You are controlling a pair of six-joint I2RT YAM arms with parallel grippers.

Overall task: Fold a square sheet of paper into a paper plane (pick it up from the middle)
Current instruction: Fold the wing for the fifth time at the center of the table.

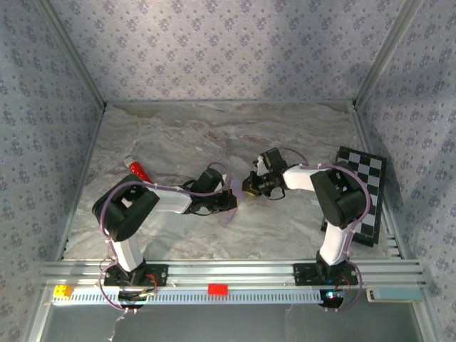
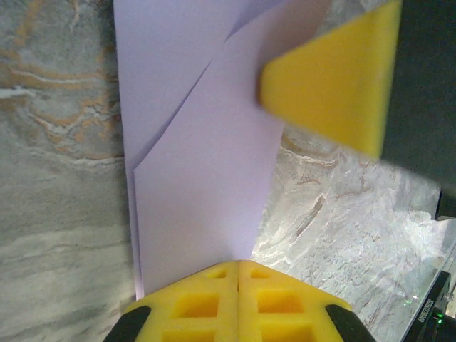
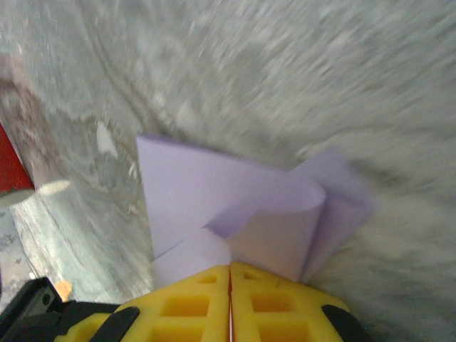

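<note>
The square sheet of paper (image 2: 199,157) is pale lilac and folded narrow, with a diagonal flap edge across its upper part. It lies on the marble table between both arms. My left gripper (image 2: 239,263) is shut on its near end, yellow fingertips pressed together. My right gripper (image 3: 230,265) is shut on the other end, where the paper (image 3: 185,192) curls into a loose roll beside a flat layer. One yellow right finger (image 2: 335,85) overlaps the paper's top right corner in the left wrist view. From above, the left gripper (image 1: 231,199) and right gripper (image 1: 249,187) nearly meet at mid-table.
A small red cylinder (image 1: 137,169) lies on the table left of the arms and shows at the left edge of the right wrist view (image 3: 11,164). A black-and-white checkered board (image 1: 360,192) lies at the right edge. Patterned walls enclose the marble table (image 1: 214,135).
</note>
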